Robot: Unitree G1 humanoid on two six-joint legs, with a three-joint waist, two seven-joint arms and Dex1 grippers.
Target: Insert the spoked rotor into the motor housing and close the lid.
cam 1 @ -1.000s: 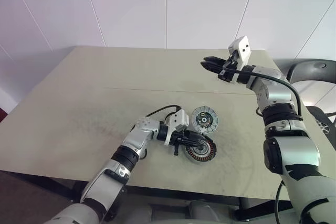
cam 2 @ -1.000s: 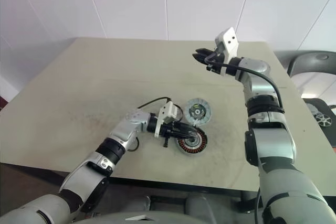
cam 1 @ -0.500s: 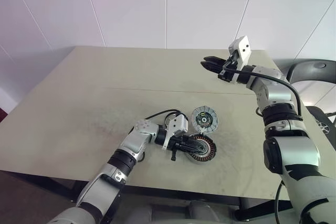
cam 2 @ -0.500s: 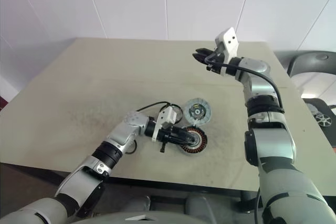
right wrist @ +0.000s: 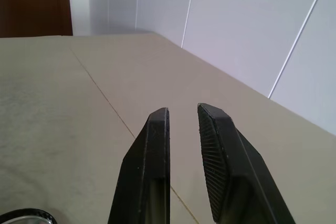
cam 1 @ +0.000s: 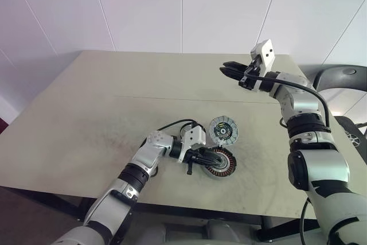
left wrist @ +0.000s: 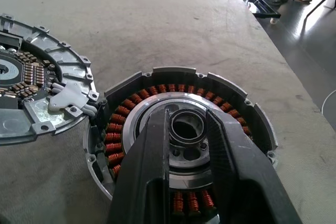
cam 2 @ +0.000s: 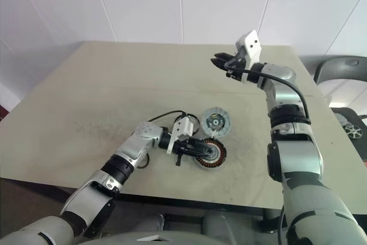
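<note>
Black fingers of my left gripper (left wrist: 188,129) pinch the spoked rotor (left wrist: 185,145) inside the one motor housing (left wrist: 131,111). One lid (left wrist: 31,100) lies just behind the housing; my right gripper (right wrist: 182,116) is slightly parted, empty.

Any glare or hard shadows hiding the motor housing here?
Left wrist view: even light, no glare; the left end effector covers part of the spoked rotor inside the motor housing. Left eye view: a soft shadow beside the housing on the table.

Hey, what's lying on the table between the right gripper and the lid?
Nothing: in the left eye view, only bare table lies between the raised right gripper and the lid.
</note>
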